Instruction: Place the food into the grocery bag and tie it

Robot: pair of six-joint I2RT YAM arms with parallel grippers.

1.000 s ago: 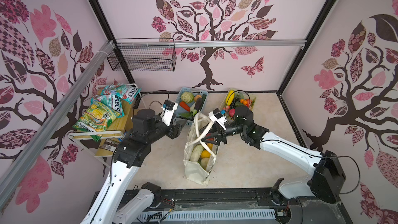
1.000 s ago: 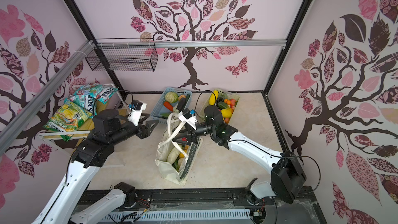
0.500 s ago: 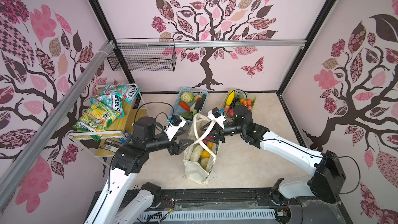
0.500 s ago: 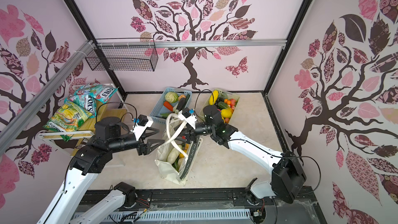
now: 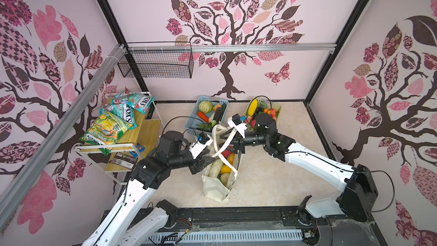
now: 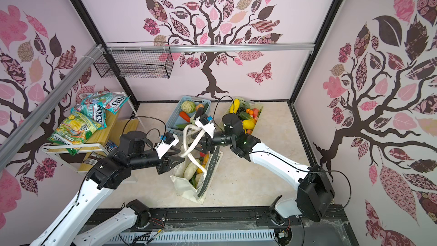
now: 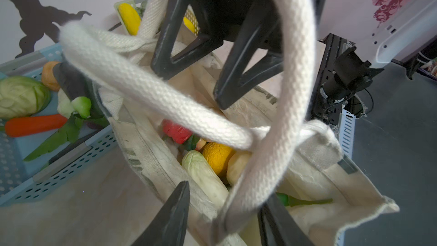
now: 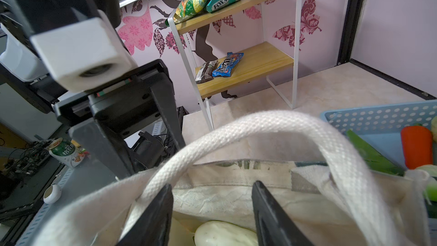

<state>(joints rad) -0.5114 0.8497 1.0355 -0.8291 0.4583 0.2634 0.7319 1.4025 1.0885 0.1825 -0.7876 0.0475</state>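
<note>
The cream grocery bag [image 5: 216, 189] [image 6: 183, 184] stands open mid-floor with food inside: a white eggplant [image 7: 203, 176], a yellow-orange fruit [image 7: 217, 155] and a red piece [image 7: 177, 131]. Its two straps [image 5: 224, 141] [image 6: 192, 146] cross above the mouth. My left gripper [image 5: 205, 160] [image 6: 177, 159] [image 7: 227, 192] is at the bag's left rim, open. One strap [image 7: 255, 181] runs between its fingers against one pad, with a gap to the other. My right gripper [image 5: 233, 143] [image 6: 203, 144] [image 8: 212, 185] is open over the mouth, its fingers [image 7: 238, 67] reaching through a strap loop [image 8: 272, 124].
A light blue basket [image 5: 192, 120] with cabbage, carrot and eggplant touches the bag's far side. A pale green basket [image 5: 277, 109] of fruit sits behind my right arm. A wooden shelf rack [image 5: 142, 136] with snack packets stands left. A wire basket [image 5: 156, 66] hangs on the back wall.
My left gripper swung from beside the blue basket down to the bag's left rim, and its jaws narrowed round a strap. My right gripper stayed in the strap loop, almost still.
</note>
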